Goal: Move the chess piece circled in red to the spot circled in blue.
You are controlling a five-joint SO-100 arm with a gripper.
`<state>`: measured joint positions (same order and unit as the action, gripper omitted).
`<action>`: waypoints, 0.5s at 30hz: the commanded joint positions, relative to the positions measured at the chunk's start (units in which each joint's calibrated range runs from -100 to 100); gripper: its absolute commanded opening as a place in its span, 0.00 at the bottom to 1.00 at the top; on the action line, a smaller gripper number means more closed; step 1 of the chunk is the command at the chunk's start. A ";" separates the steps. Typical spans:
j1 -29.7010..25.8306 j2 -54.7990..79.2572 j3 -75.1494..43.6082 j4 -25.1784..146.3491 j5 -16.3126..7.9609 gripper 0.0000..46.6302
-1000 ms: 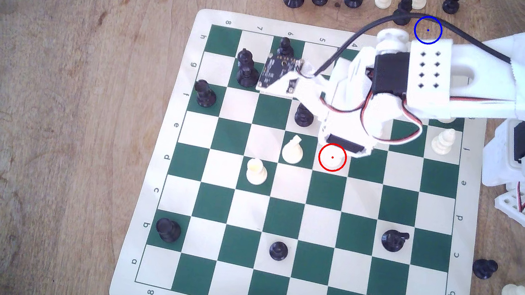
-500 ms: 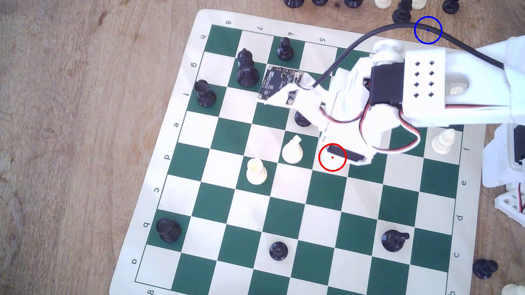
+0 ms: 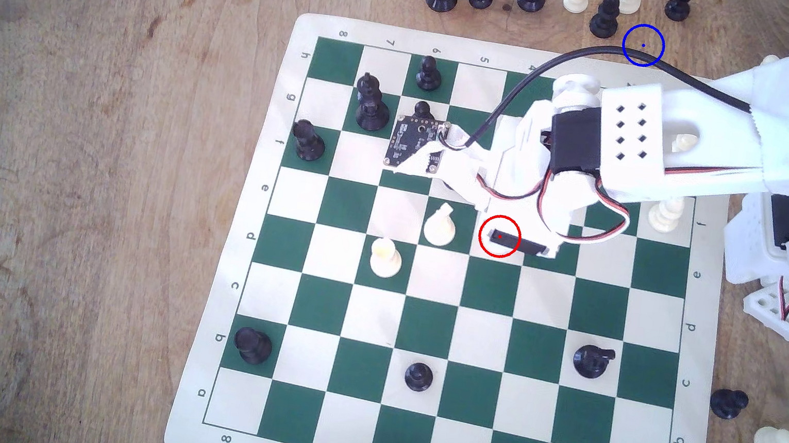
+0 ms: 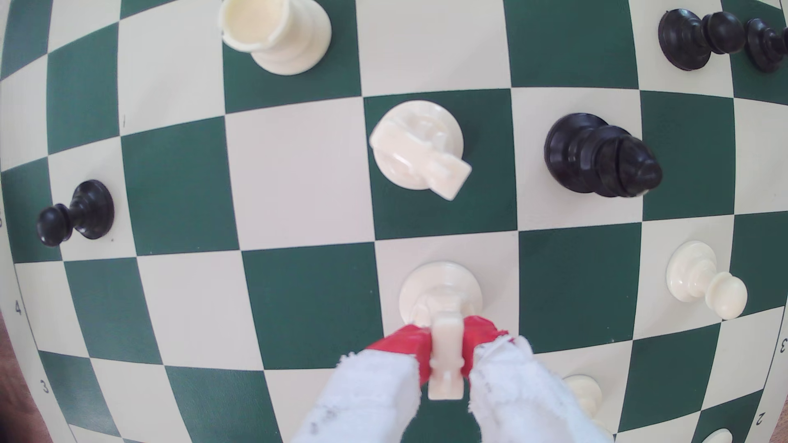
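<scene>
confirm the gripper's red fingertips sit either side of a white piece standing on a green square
Not quite: the white piece between the gripper's red fingertips stands on a cream square, not a green one, as the wrist view shows.

Knight (image 4: 441,294): on the board (image 3: 468,440), gripper (image 4: 445,345) straddling it.
Other knight: square just to the exterior view's left.
Marked spot (image 3: 643,45): off-board, on the table (image 3: 65,161), beyond the far edge.

Exterior view looks straight down; wrist view hovers close over the chessboard (image 3: 488,306).
</scene>
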<state>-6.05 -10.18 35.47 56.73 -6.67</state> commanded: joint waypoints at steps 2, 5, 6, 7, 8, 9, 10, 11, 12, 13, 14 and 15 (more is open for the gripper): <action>-0.33 -1.03 -1.29 0.52 -0.05 0.01; 0.45 -3.06 -2.56 1.01 -0.05 0.01; 1.00 -3.91 -3.02 0.84 -0.05 0.01; 2.25 -6.03 -3.65 0.84 0.00 0.01; 2.88 -7.48 -3.65 1.01 0.15 0.01; 3.35 -9.09 -3.65 1.58 0.24 0.01; 3.82 -10.96 -3.65 2.64 0.29 0.01; 4.52 -14.18 -3.65 4.69 0.29 0.01; 4.99 -15.88 -3.65 5.84 0.24 0.01; 5.46 -17.24 -3.74 6.74 0.24 0.01; 6.16 -18.68 -3.92 7.72 0.24 0.01; 7.10 -19.87 -4.47 8.79 0.29 0.01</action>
<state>-1.92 -19.73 35.47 61.99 -6.47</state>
